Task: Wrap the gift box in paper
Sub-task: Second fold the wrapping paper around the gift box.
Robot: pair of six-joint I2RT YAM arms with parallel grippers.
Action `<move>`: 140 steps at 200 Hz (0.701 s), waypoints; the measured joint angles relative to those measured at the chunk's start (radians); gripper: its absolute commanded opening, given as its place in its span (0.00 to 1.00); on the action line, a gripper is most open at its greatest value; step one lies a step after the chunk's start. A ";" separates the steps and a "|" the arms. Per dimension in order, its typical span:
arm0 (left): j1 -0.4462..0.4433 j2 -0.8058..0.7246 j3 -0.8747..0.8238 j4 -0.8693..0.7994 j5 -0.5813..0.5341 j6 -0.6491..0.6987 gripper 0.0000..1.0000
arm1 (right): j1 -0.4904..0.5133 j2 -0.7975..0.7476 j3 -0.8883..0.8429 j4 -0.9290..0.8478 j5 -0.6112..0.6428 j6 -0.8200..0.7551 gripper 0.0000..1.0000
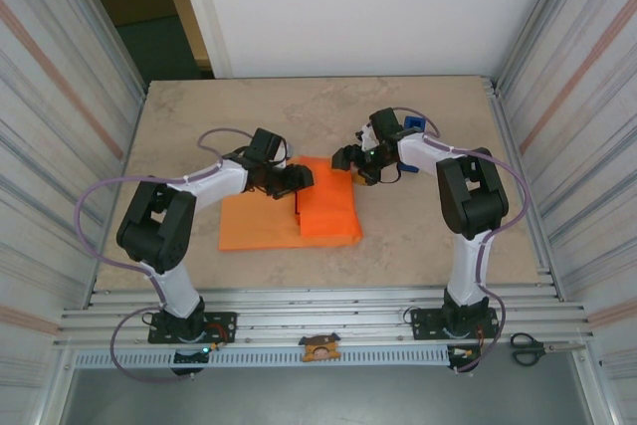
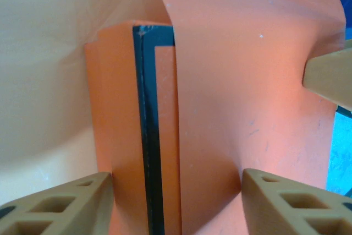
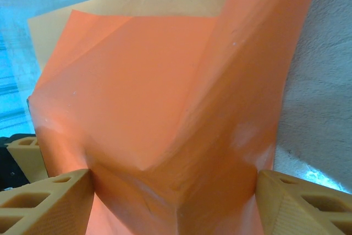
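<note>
On the table (image 1: pixel 418 116) the thin, limp, crease-prone paper (image 1: pixel 254 231), probably best pinched at a free edge, lies half folded over the stiff, light box (image 2: pixel 147 136), while the left gripper (image 2: pixel 176 182) and right gripper (image 3: pixel 173 177) each straddle the fold wide-jawed, grip or release unclear.

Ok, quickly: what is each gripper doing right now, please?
Left gripper: jaws apart around the paper and gift box; grip cannot be told.
Right gripper: jaws apart around folded paper; grip cannot be told.
</note>
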 measured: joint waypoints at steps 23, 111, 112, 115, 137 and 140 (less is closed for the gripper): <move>0.000 -0.011 0.026 -0.063 -0.001 0.015 0.73 | 0.001 -0.004 -0.004 0.005 0.011 0.000 0.74; 0.289 -0.314 -0.209 -0.114 -0.042 0.040 0.81 | 0.006 -0.008 -0.005 0.007 0.023 0.000 0.74; 0.293 -0.316 -0.213 -0.114 -0.042 0.040 0.81 | 0.007 -0.008 -0.005 0.007 0.023 0.000 0.74; 0.308 -0.320 -0.230 -0.116 -0.043 0.040 0.81 | 0.007 -0.008 -0.005 0.007 0.023 0.000 0.74; 0.401 -0.364 -0.340 -0.145 -0.056 0.040 0.82 | 0.009 -0.013 -0.010 0.010 0.032 0.000 0.74; 0.410 -0.370 -0.351 -0.147 -0.058 0.040 0.82 | 0.009 -0.013 -0.010 0.010 0.034 0.000 0.74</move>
